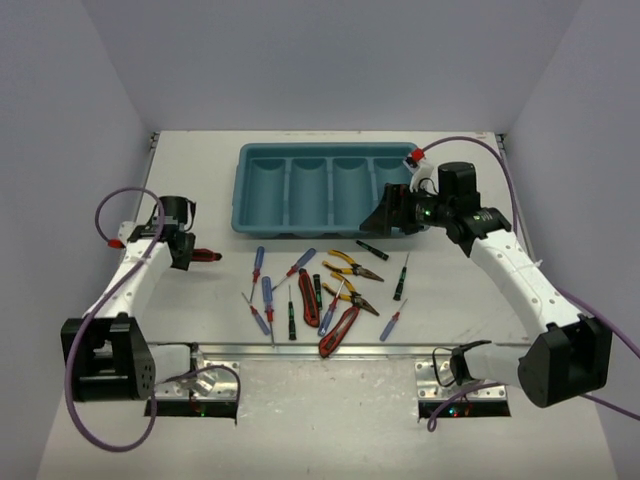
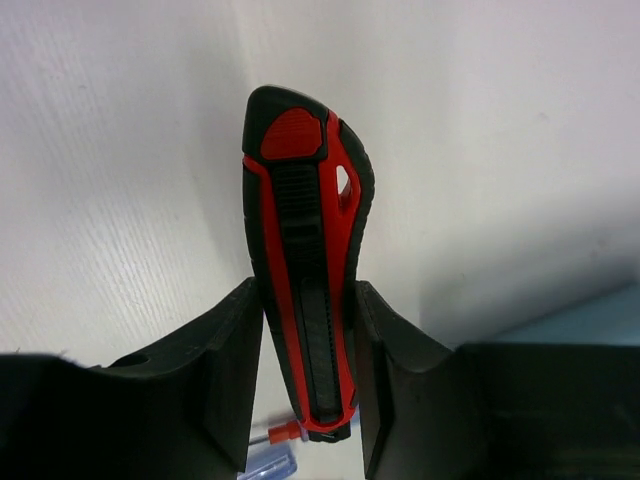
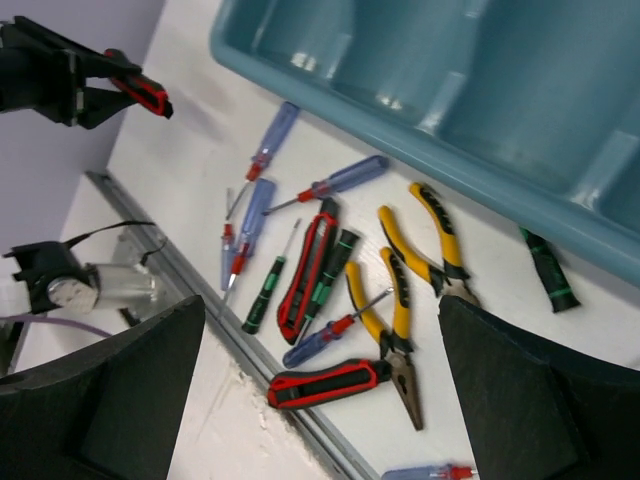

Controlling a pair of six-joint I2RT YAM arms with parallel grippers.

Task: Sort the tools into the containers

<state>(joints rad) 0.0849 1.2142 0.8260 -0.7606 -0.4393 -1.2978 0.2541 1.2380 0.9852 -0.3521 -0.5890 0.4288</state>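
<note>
Carrying step: left pincer clamps red-and-black utility knife mid-body, seemingly off the worktop, well left of teal tray. Right pincer hangs spread wide at the tray's right end. Next move, likely: bring knife to the right pincer and hand it over.

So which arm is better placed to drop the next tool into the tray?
Right. The left gripper is shut on a red-and-black utility knife, left of the tray. The right gripper sits nearer the tray and is open and empty, free to take the knife.
</note>
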